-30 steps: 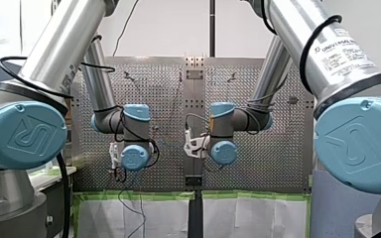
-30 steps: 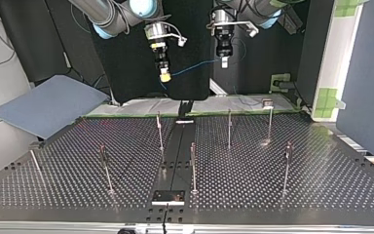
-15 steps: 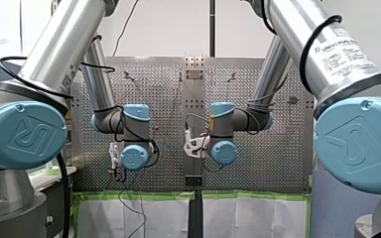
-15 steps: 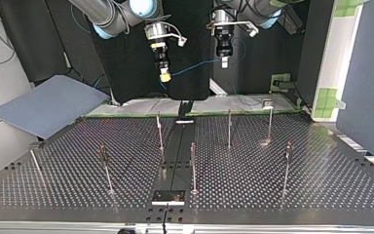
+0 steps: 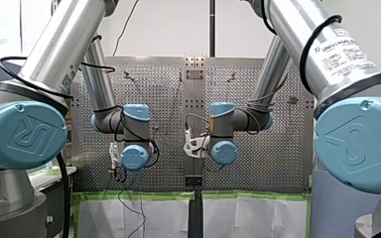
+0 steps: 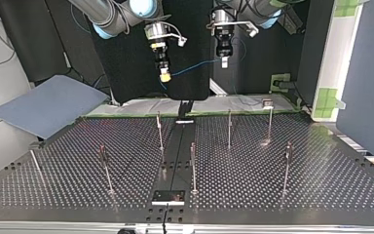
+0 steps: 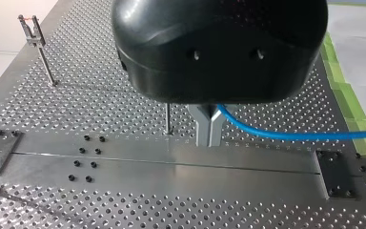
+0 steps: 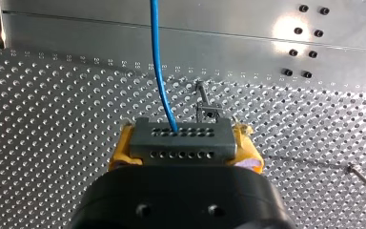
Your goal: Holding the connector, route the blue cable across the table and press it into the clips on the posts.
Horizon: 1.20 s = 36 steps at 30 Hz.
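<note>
While the table (image 6: 321, 185) and its posts (image 6: 229, 127) are sitting well below, my right gripper (image 6: 164, 75) is clamping the connector (image 8: 181, 140) and my left gripper (image 7: 208, 131) is pinching the blue cable (image 7: 276, 134), spanning it between us, ready, I reckon, for lowering onto them.

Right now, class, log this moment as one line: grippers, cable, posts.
right gripper: shut on connector | left gripper: shut on blue cable | span: between grippers, above table | posts: none clipped
</note>
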Each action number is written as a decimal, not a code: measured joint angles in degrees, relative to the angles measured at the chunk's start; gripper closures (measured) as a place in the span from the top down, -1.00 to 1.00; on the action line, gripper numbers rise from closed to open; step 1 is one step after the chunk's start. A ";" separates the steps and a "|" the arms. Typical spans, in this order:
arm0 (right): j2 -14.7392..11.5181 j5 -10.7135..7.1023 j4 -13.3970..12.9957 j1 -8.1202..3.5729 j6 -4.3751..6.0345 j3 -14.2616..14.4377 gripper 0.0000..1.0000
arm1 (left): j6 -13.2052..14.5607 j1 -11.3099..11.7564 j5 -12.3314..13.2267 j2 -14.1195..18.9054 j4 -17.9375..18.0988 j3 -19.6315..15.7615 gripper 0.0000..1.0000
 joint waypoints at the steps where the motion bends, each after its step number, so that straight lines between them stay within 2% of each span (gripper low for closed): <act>1: 0.00 0.00 -0.01 0.00 0.00 -0.01 -1.00 | 0.00 0.00 0.00 0.00 0.00 0.00 -1.00; 22: 0.10 0.05 0.18 0.12 -0.09 -0.11 -1.00 | 0.07 -0.14 0.00 0.00 0.01 0.00 -1.00; 28: 2.28 0.16 2.32 1.83 -0.32 -0.41 -1.00 | 0.09 -0.17 0.00 0.00 0.00 0.00 -1.00; 36: 5.12 0.18 3.47 2.27 -0.35 -0.45 -1.00 | 0.09 -0.18 0.00 0.00 0.00 0.00 -1.00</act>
